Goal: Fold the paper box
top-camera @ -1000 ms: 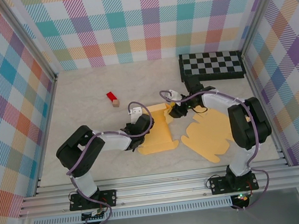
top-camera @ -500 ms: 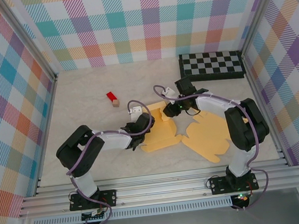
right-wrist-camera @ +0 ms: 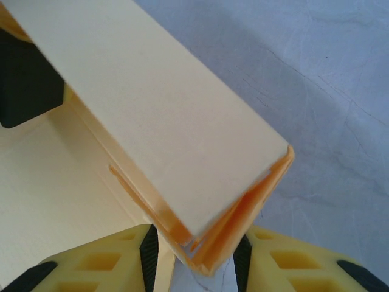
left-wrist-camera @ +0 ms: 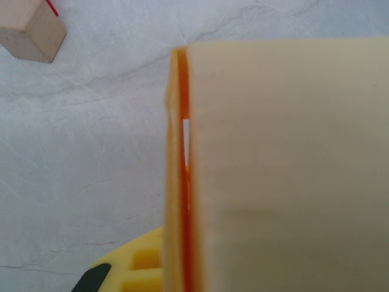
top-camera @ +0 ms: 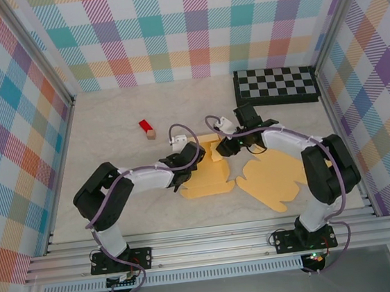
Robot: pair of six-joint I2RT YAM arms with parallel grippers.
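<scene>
Since a second ago both grippers have barely shifted. Left jaws are clenched on the box's 9 o'clock wall. Right jaws straddle the end of the 12 o'clock wall, though I cannot tell whether they pinch it. If that hold is loose, the doubled wall may spring back flat, or an uneven pull may skew the creases. Mid-surface between the arms, the box lies open side up, long axis roughly 12 to 6, with a flat blank [top-camera: 276,177] just at its 3.
</scene>
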